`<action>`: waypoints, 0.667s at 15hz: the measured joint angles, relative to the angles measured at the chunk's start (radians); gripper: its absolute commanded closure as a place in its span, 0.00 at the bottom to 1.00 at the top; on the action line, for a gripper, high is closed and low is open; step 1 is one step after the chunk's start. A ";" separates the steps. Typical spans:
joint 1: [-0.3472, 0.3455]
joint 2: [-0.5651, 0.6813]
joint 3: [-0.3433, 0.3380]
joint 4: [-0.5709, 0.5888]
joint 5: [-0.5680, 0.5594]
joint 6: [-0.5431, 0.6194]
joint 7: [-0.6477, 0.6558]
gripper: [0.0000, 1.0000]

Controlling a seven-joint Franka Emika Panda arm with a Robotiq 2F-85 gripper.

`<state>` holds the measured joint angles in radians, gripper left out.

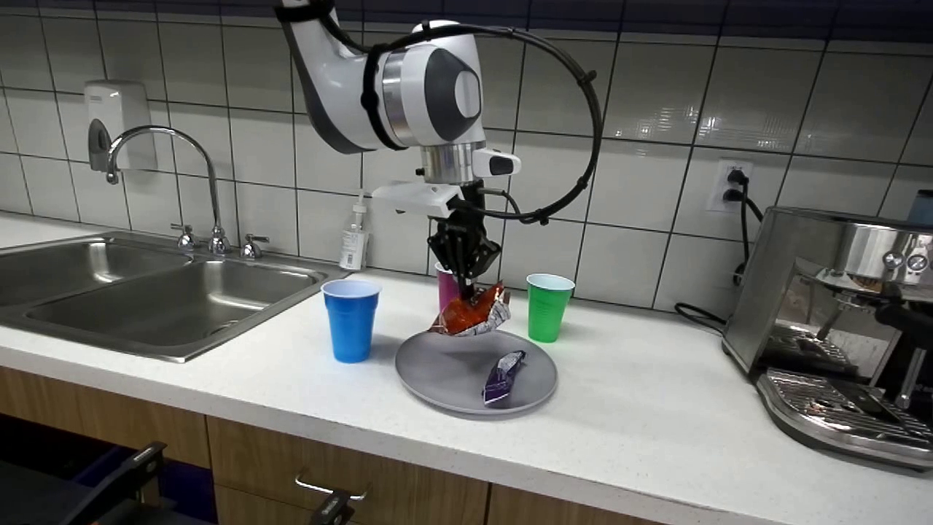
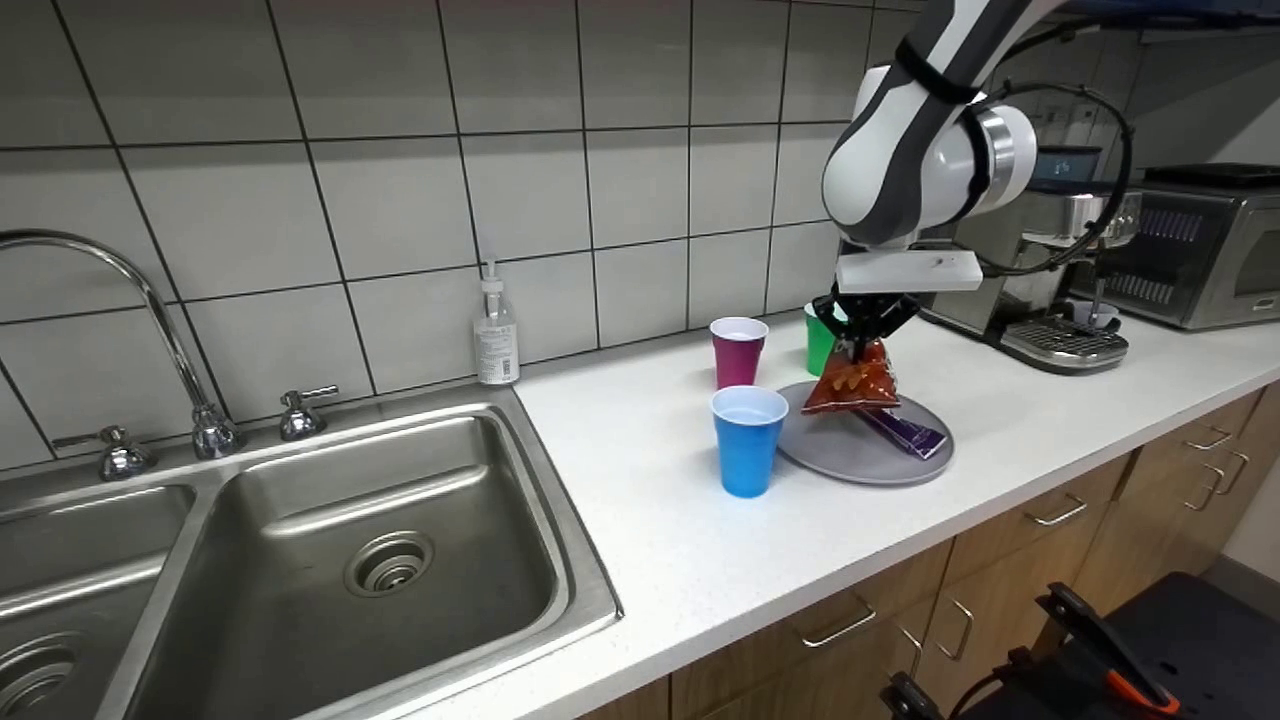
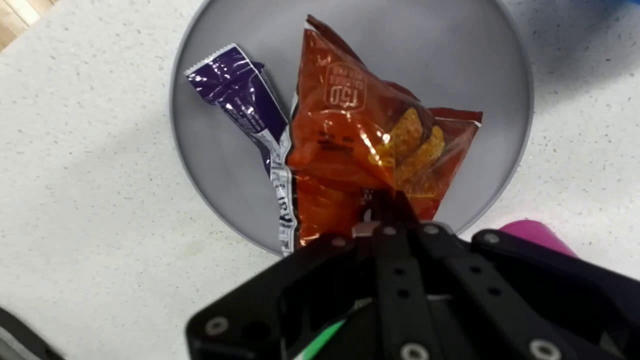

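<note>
An orange-red chip bag (image 1: 472, 315) hangs pinched in my gripper (image 3: 395, 200), whose fingers are closed together on its crumpled film. In both exterior views the bag is over the back part of a grey round plate (image 1: 437, 373), seemingly clear of it. On that plate lies a dark purple wrapped bar (image 1: 503, 379); in the wrist view the bag (image 3: 335, 145) covers one end of the bar (image 3: 247, 105). Around the plate stand a blue cup (image 2: 748, 445), a magenta cup (image 2: 738, 355) and a green cup (image 1: 548, 310), all upright. The fingertips are partly lost against the bag.
A double steel sink (image 2: 540, 450) with a faucet (image 1: 211, 182) lies to one side of the cups, with a clear soap bottle (image 2: 496, 335) by the wall. An espresso machine (image 1: 845, 328) stands at the other side, beyond it a microwave (image 2: 1190, 250).
</note>
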<state>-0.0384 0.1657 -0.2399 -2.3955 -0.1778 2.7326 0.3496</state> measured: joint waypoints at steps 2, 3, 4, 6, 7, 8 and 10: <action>-0.024 -0.023 -0.004 -0.010 0.009 0.000 -0.003 1.00; -0.037 -0.032 -0.006 -0.013 0.018 0.000 -0.010 1.00; -0.053 -0.039 -0.008 -0.013 0.031 0.000 -0.021 1.00; -0.084 -0.049 -0.011 -0.012 0.058 0.000 -0.048 1.00; -0.100 -0.050 -0.014 -0.010 0.074 0.000 -0.065 1.00; -0.114 -0.050 -0.018 -0.007 0.088 0.000 -0.082 1.00; -0.144 -0.050 -0.024 0.004 0.123 0.000 -0.121 1.00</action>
<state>-0.1822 0.1162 -0.2637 -2.3919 -0.0551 2.7326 0.2281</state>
